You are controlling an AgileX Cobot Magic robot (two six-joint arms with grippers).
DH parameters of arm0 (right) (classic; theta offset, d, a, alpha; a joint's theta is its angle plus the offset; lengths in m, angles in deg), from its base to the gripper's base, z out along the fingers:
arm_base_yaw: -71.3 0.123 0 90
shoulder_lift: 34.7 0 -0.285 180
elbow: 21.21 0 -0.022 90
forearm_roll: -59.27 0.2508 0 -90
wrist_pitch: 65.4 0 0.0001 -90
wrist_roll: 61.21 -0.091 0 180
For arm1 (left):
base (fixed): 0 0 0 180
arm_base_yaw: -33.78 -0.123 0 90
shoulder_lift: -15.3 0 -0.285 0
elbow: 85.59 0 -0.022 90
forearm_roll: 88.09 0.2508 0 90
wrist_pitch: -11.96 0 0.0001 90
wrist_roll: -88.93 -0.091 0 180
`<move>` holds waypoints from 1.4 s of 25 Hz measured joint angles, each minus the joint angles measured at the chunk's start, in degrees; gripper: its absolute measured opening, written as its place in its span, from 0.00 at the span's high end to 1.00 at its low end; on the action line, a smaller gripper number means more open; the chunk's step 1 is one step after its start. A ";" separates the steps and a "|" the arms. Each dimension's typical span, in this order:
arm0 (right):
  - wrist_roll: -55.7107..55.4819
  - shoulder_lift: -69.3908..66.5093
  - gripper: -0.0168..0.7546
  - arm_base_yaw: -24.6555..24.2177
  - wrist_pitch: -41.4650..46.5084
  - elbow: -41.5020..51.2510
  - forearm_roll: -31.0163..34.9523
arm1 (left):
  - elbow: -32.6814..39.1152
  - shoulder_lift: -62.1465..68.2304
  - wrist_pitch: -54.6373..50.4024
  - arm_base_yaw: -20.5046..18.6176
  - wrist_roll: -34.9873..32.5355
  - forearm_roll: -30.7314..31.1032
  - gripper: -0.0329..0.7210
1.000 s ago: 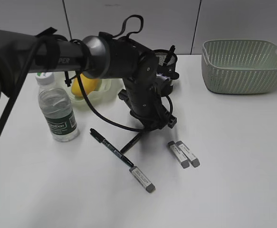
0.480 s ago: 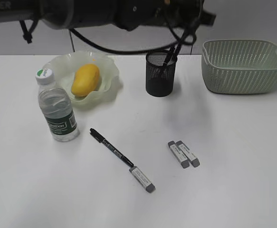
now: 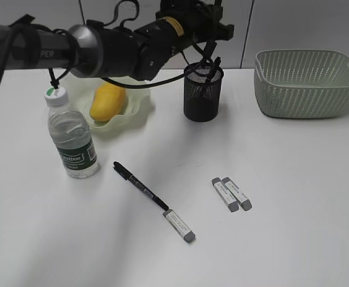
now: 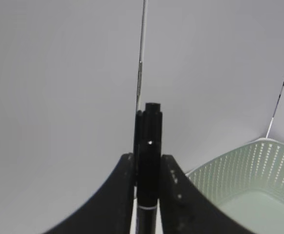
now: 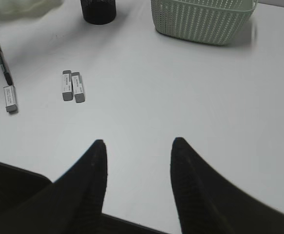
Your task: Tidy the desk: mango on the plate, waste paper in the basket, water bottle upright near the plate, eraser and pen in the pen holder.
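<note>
My left arm (image 3: 102, 51) reaches over the back of the desk (image 3: 294, 197). My left gripper (image 3: 201, 27) is above the pen holder (image 3: 202, 92), and a black pen (image 3: 209, 72) sticks out of it. The mango (image 3: 107, 100) lies in the plate (image 3: 135, 110) near the back left. The water bottle (image 3: 71, 136) stands beside it. Another pen (image 3: 139, 185) and three erasers (image 3: 231, 194) lie in the middle. The basket (image 3: 307, 82) sits at the back right corner.

Office-like setting: white desk (image 3: 294, 197), pen holder (image 3: 202, 93), grey partition panels (image 3: 306, 27).
</note>
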 joint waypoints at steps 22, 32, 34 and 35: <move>0.00 0.00 0.52 0.00 -0.05 0.00 -0.21 | 2.80 -14.01 -29.80 0.00 0.00 -3.16 0.45; 0.00 0.00 0.52 0.00 -0.05 0.00 -0.21 | 44.63 -55.98 -53.97 -0.01 -0.05 1.91 0.63; 0.00 0.00 0.52 0.00 -0.05 0.00 -0.21 | 50.81 -65.27 -62.08 -0.01 -0.05 1.85 0.63; 0.00 0.00 0.52 0.00 -0.05 0.00 -0.21 | 53.65 -70.33 -66.06 -0.01 -0.05 1.53 0.63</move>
